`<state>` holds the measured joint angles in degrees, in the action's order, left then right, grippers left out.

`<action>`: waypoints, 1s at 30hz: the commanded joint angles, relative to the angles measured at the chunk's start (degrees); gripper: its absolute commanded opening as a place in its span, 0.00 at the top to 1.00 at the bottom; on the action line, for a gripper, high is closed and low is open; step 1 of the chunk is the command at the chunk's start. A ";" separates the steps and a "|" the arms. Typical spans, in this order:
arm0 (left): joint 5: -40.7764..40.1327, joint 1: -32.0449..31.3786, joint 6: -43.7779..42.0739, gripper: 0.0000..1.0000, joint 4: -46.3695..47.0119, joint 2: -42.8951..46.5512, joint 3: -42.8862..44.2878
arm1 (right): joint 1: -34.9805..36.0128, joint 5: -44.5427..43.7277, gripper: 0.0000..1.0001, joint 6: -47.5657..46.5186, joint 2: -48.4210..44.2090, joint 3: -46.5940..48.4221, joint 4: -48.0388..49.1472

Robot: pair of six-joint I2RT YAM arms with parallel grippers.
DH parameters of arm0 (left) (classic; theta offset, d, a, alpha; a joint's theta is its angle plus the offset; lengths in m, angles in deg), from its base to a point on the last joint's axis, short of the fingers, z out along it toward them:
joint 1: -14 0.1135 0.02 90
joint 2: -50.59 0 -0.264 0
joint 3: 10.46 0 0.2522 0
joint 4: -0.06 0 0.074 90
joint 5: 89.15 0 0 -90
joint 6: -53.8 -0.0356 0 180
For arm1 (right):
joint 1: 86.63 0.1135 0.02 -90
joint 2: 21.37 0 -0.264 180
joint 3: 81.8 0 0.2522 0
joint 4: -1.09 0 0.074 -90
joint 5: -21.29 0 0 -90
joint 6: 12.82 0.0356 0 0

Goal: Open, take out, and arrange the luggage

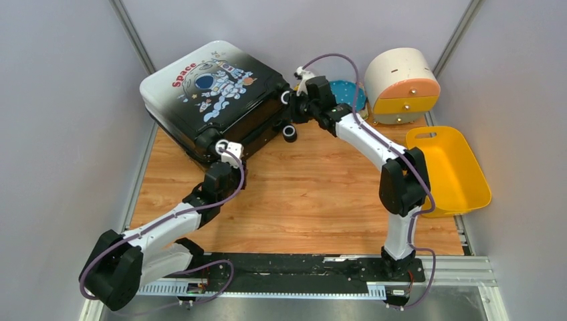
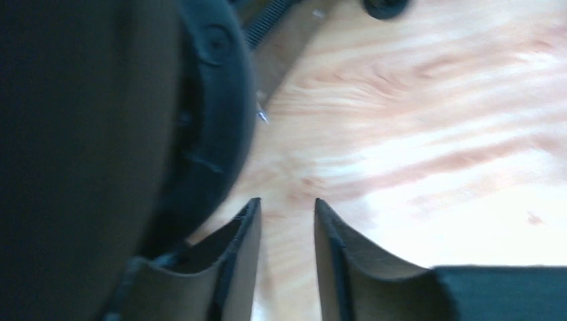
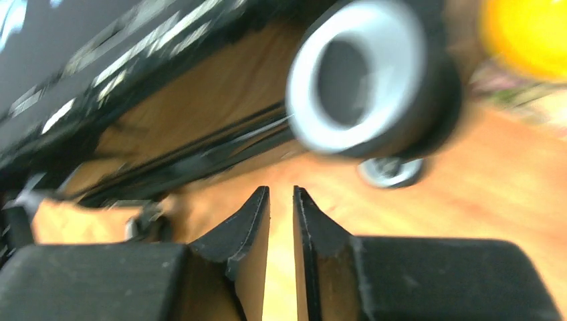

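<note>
The one luggage (image 1: 214, 93) is lying flat and closed, its near corner sitting just ahead and to the left of the left gripper (image 2: 287, 200), whose fingers are standing apart over bare wood with nothing between them. The right gripper (image 3: 281, 190) is pointing at the case's wheeled end, its fingers showing only a slim gap and clamping nothing; two wheels (image 3: 364, 77) are showing just ahead of it. The hard shell is probably going to handle stiff, slick and bulky, so the black seam is looking a better hold than the glossy lid. Away from the case, beyond the right gripper, one yellow bin (image 1: 455, 167) and one round drawer box (image 1: 401, 83) are sitting.
</note>
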<state>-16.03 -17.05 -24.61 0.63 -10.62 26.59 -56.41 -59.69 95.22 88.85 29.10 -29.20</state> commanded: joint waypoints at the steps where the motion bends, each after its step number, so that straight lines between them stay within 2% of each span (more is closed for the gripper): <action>1: 10.89 4.42 -3.83 0.48 -3.11 1.87 8.09 | 6.61 17.01 1.00 6.48 1.85 -2.39 -7.99; 3: 16.42 4.94 -8.13 0.33 -9.20 6.86 8.26 | 5.65 16.39 1.00 5.43 1.85 -2.40 -7.37; 4: 18.79 5.64 -8.69 0.28 -16.36 8.63 8.61 | 5.56 16.56 1.00 4.73 1.85 -2.31 -7.28; 5: 22.99 6.34 -9.13 0.26 -19.05 12.48 8.35 | 5.47 16.47 0.98 4.02 1.76 -2.14 -7.28; 6: 26.69 7.13 -11.48 0.26 -21.68 14.17 8.18 | 5.29 16.39 0.88 2.71 1.59 -1.70 -7.37; 8: 31.10 8.19 -13.16 0.25 -29.25 19.25 8.53 | 5.20 16.73 0.78 1.39 1.06 -1.26 -7.28; 9: 32.17 8.28 -14.57 0.24 -31.36 20.85 9.05 | 4.94 16.82 0.70 0.86 0.62 -1.25 -7.28; 10: 33.22 8.37 -14.93 0.25 -35.64 22.09 9.32 | 4.77 17.35 0.67 -0.63 -0.25 -1.52 -7.28; 12: 34.55 9.07 -14.50 0.23 -40.23 25.78 10.02 | 4.59 17.70 0.57 -2.56 -1.66 -2.48 -7.37; 15: 35.61 10.22 -12.40 0.23 -45.16 29.39 11.86 | 4.50 18.49 0.48 -6.87 -5.79 -7.30 -5.53; 20: 29.12 11.09 -4.40 0.23 -46.24 31.15 14.94 | 5.81 18.67 0.42 -7.50 -13.35 -23.71 11.12; 24: 32.26 16.36 3.41 0.23 -44.48 28.09 21.42 | 9.33 17.00 0.41 -7.06 -14.94 -31.03 23.81; 28: 34.19 21.09 8.61 0.24 -43.16 23.86 27.15 | 12.76 20.76 0.41 -6.62 -11.79 -33.94 34.88; 30: 36.56 23.30 12.02 0.24 -42.89 21.49 29.61 | 14.34 22.71 0.41 -5.48 -10.03 -35.35 43.66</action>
<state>17.43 2.25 -21.72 -44.12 13.88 50.74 -44.52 -40.92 89.32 75.95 -4.40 -6.30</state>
